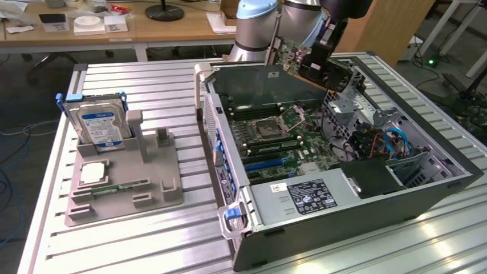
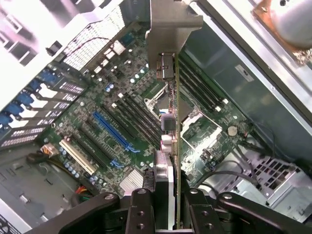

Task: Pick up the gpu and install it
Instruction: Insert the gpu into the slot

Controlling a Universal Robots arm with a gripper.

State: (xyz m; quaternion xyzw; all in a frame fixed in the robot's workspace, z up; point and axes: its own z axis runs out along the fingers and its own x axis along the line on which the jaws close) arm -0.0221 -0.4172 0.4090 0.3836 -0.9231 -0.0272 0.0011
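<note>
Gripper (image 2: 168, 202) part-closed, clamped on gpu (image 1: 325, 64), card tilted above open pc case (image 1: 365, 225), over mobo (image 2: 112, 122), hdd (image 1: 99, 123) upright in grey rack (image 1: 156, 185), exterior view's left.

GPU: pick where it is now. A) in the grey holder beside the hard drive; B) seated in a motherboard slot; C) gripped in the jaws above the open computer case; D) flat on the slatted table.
C: the gpu is clamped between the jaws above the computer case, off the motherboard.
</note>
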